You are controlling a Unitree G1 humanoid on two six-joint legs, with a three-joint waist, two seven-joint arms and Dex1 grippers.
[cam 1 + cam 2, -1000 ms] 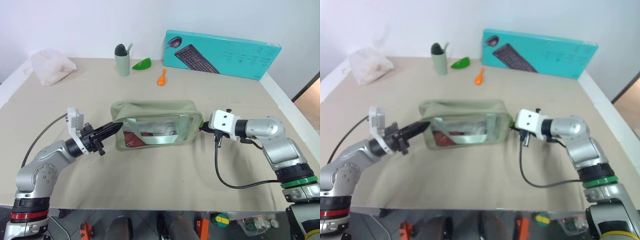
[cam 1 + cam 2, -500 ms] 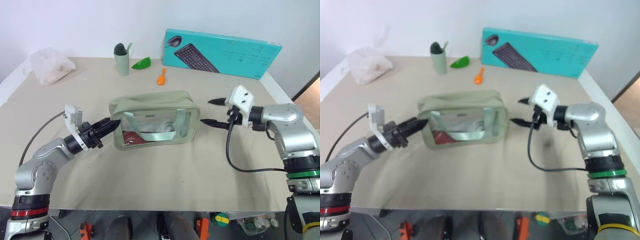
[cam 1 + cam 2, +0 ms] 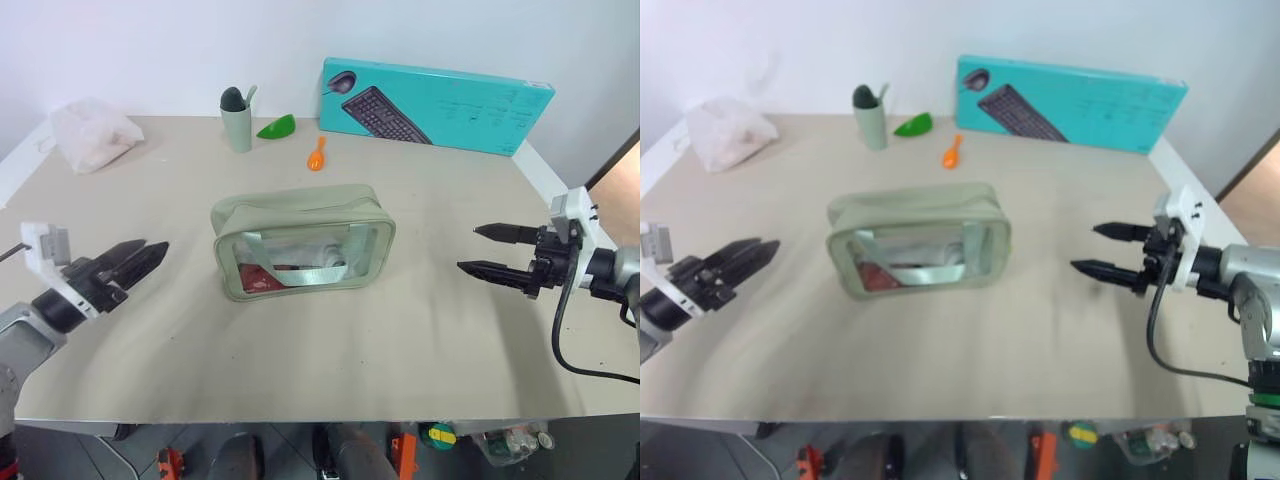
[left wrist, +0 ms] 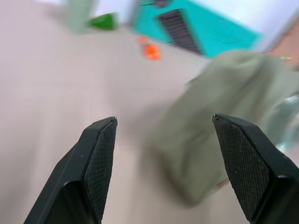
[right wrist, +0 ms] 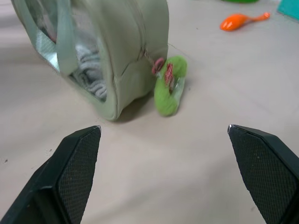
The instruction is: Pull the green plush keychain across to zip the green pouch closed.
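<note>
Sage-green fabric and a clear front panel: the pouch (image 3: 302,240) stands upright near the middle of the beige worktop (image 3: 330,340), with its strap lying across the panel and a bit of red and white showing inside. From the right wrist view, the keychain (image 5: 170,86), a fuzzy lime charm with a pink bit, rests on the worktop just beside the pouch's end, hanging off the zipper at that end.

Neither arm is touching anything. The left claw (image 3: 133,259) sits well off to the pouch's left, fingers parted, nothing between them; its wrist view looks at the pouch's other end through the gap. The right claw (image 3: 492,250) is well off to the right, spread wide and empty, its tips aimed back toward the pouch and the keychain.

Along the far edge of the worktop there is a white bag (image 3: 92,133) at the left corner, a grey-green cup (image 3: 238,121) with something dark in it, a glossy green leaf piece (image 3: 277,127) just beside the cup, an orange spoon (image 3: 317,154) a little nearer, and a teal keyboard box (image 3: 436,103) leaning against the wall.
</note>
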